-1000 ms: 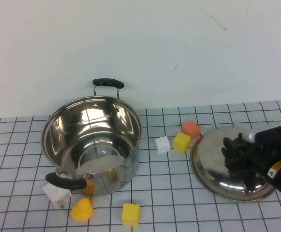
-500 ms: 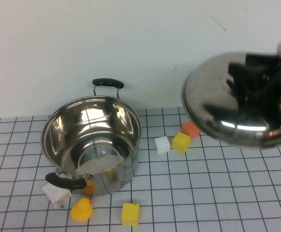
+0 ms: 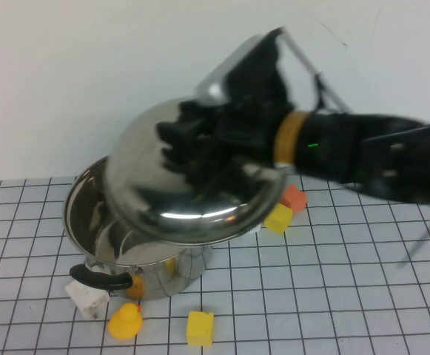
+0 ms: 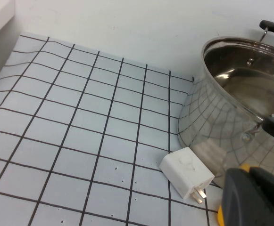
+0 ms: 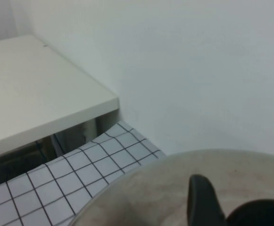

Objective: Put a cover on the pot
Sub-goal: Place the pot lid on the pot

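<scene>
The pot (image 3: 81,222), large, shiny steel with black side handles, stands open at the table's left; it also shows in the left wrist view (image 4: 231,117). My right gripper (image 3: 200,148) grips the top of the domed steel lid (image 3: 192,203). It holds the lid tilted just above the pot, covering the pot's right and rear rim. In the right wrist view the lid (image 5: 174,188) fills the lower part, with one dark finger (image 5: 200,197) on it. My left gripper (image 4: 257,197) is held above the table, in front of the pot, fingers together and empty.
A white charger plug (image 3: 87,299), a yellow duck (image 3: 124,322) and a yellow cube (image 3: 200,328) lie in front of the pot. Another yellow cube (image 3: 278,218) and an orange cube (image 3: 294,197) lie right of the lid. A white shelf (image 5: 33,94) stands beyond the table's left.
My right gripper lifted the lid off the table at the right and carried it up and leftward; it now hangs over the pot. The pot and small objects have not moved.
</scene>
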{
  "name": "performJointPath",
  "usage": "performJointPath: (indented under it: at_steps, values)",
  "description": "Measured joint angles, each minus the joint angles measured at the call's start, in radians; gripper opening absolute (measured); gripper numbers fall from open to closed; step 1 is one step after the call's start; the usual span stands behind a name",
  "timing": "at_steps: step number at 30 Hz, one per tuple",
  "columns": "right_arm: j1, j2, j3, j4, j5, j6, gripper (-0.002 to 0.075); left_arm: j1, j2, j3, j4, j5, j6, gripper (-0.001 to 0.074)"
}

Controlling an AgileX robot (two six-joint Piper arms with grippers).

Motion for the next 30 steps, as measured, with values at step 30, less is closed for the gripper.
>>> performJointPath:
  at_steps: [30]
  values:
    - [0.186,0.441,-0.355,1.082,0.131,-0.876,0.0333,0.0,0.0,0.0,0.0,0.0,-0.004,-0.0003]
